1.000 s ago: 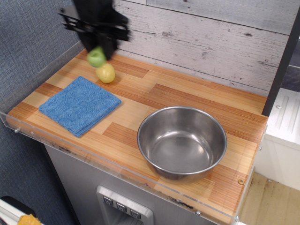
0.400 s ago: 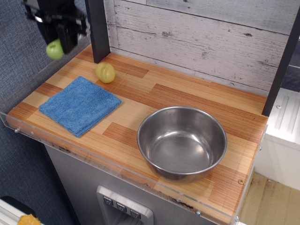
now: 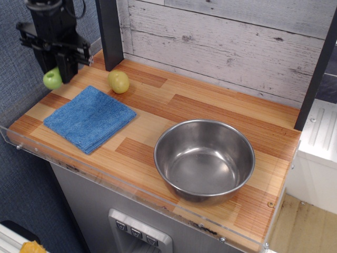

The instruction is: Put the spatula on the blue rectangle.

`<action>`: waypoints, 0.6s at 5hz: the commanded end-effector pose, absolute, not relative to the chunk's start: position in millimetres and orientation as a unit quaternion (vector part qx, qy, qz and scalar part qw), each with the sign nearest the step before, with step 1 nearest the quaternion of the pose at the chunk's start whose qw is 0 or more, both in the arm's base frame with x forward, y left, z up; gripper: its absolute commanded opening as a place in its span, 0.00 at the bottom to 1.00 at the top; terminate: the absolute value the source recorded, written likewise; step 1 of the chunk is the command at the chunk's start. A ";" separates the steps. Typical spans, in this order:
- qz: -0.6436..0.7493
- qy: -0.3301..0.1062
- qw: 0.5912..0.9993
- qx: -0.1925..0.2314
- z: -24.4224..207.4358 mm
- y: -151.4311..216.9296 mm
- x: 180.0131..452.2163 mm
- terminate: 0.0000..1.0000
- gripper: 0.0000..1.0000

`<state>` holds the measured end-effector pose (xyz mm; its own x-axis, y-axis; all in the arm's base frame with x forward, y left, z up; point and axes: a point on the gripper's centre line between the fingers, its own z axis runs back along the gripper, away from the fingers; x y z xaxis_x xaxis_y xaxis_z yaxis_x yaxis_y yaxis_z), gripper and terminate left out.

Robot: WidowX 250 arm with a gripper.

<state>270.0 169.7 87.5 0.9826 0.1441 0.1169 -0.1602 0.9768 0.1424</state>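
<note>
The blue rectangle point(image 3: 89, 118), a folded blue cloth, lies flat at the front left of the wooden counter. My black gripper point(image 3: 62, 67) hangs above the counter's left edge, just behind and left of the cloth. It is shut on a small round lime-green apple, which shows below the fingers. The apple is in the air and does not touch the cloth.
A yellow-green round fruit point(image 3: 118, 81) sits behind the cloth near a dark post point(image 3: 109, 34). A large steel bowl point(image 3: 204, 158) stands at the front right. A clear acrylic lip point(image 3: 79, 167) runs along the counter's front and left edges.
My gripper, holding the green apple, has moved left from above the fruit to the counter's left edge, then dropped a little lower. The cloth, fruit and bowl have not moved.
</note>
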 end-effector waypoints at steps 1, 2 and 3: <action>0.084 -0.018 0.994 0.069 61.9 177.7 264.9 0.00 0.00; 0.076 -0.002 0.995 0.061 48.5 172.6 264.9 0.00 0.00; 0.067 0.002 0.996 0.063 46.7 168.8 266.5 0.00 0.00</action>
